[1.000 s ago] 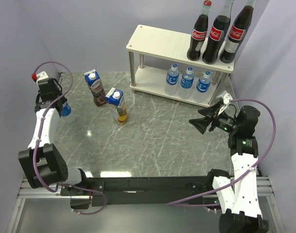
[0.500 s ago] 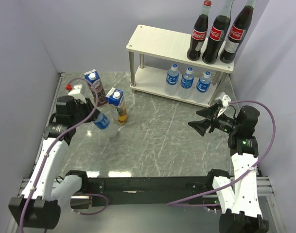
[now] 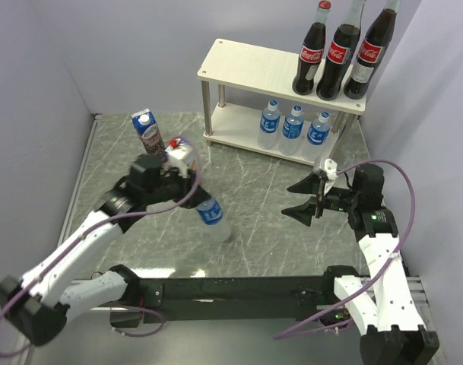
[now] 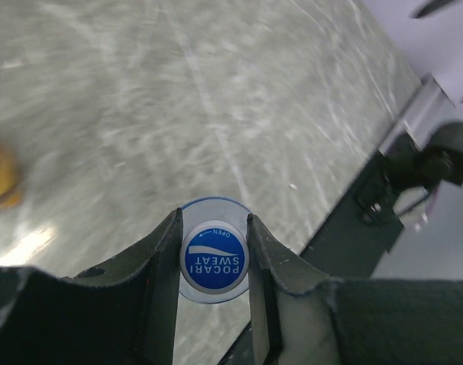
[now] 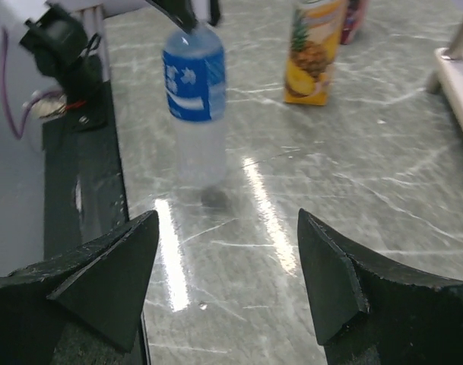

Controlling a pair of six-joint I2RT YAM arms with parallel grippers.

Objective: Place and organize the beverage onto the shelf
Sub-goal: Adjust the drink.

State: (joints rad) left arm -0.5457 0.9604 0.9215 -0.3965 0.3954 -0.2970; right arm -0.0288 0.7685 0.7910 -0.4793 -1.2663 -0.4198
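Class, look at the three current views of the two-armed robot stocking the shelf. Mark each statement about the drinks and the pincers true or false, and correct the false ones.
1. The left pincer is shut on the cap of a water bottle. True.
2. The right pincer is shut. False: its jaws stand open, holding nothing.
3. Three cola bottles stand on the top board of the shelf. True.
4. Four bottles stand on the shelf's lower board. False: three small blue-labelled bottles stand there.
5. The grape carton and the pineapple carton stand on the shelf. False: both stand on the table.
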